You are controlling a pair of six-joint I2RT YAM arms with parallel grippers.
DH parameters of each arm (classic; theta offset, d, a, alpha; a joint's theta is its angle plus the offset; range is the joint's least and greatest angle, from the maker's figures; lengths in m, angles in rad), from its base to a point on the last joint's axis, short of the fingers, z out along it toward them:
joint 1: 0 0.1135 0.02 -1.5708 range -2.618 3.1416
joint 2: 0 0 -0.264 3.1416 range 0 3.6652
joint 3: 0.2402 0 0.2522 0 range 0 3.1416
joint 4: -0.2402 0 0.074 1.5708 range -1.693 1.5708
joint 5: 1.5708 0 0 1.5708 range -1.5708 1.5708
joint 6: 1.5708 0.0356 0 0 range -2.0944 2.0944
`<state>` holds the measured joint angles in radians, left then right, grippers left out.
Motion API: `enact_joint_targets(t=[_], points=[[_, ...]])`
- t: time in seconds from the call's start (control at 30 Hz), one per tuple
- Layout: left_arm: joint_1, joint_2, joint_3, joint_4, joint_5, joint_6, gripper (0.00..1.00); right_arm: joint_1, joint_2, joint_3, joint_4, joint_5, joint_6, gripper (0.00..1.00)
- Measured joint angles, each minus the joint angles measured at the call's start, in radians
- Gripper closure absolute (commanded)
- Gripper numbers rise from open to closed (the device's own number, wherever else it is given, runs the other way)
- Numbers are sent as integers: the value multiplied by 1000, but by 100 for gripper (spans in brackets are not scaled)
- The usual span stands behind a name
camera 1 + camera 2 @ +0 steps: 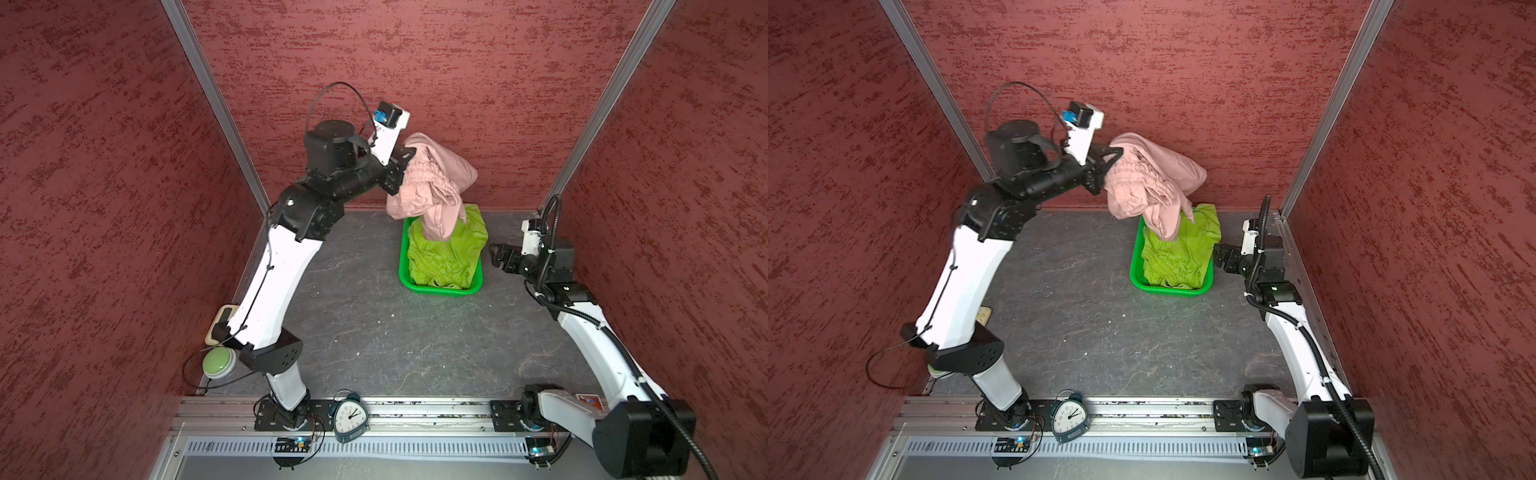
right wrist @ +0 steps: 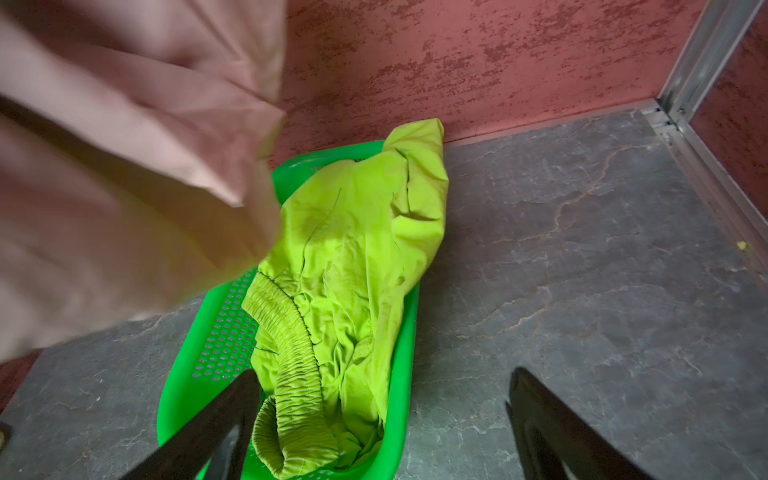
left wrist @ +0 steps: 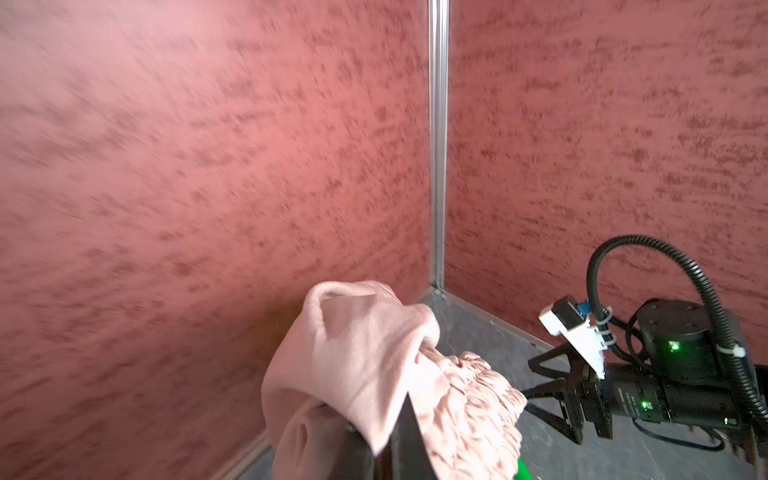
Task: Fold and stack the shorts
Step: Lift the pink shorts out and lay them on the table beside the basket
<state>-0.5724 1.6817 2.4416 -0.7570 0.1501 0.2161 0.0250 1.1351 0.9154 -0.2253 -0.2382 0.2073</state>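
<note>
The left claw (image 1: pixel 400 168), clamped shut on the gathered waistband of the dusty pink shorts (image 1: pixel 432 183), holds the garment in the air near the far wall, its crumpled cloth hanging down over the far end of the bright green basket (image 1: pixel 402 266). Whether the pink hem touches anything below it cannot be told from either top view, and in the right wrist view the cloth is a blur. The lime green shorts (image 1: pixel 449 257) lie bunched inside the basket, their elastic waistband toward its near left side and one leg spilling over the far right rim. The basket stands on the dark grey table (image 1: pixel 353 299), right of centre and close to the far wall. Just to the right of the basket, well above the table, the right claw (image 1: pixel 494 257) points toward it with its jaws spread wide and nothing between them. A small alarm clock (image 1: pixel 349 417) stands on the rail at the near edge, between the two arm bases.
</note>
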Motion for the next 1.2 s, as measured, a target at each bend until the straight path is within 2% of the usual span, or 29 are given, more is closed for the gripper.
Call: enact_joint_targets(t=[0.1,0.2,0.33,0.43,0.6,0.77,1.0,1.2], points=[[2,-97,-8,-10,-113,38,100,12,42,54,12,-35,-27,10],[13,-199,-82,-17,-240,58,100,68,93,118,11,-39,-69,10],[42,-320,-291,-10,-404,45,100,190,185,205,5,-24,-103,10],[114,-394,-525,26,-481,-49,100,298,282,252,11,-8,-109,12],[193,-418,-874,11,-495,-203,100,455,505,373,-16,76,-92,12],[253,-491,-1173,24,-409,-336,100,536,672,501,-49,183,-37,12],[259,-579,-1278,110,-309,-433,100,570,858,680,-81,362,-5,11],[259,-591,-1358,148,-230,-480,100,569,1001,831,-128,457,0,12]])
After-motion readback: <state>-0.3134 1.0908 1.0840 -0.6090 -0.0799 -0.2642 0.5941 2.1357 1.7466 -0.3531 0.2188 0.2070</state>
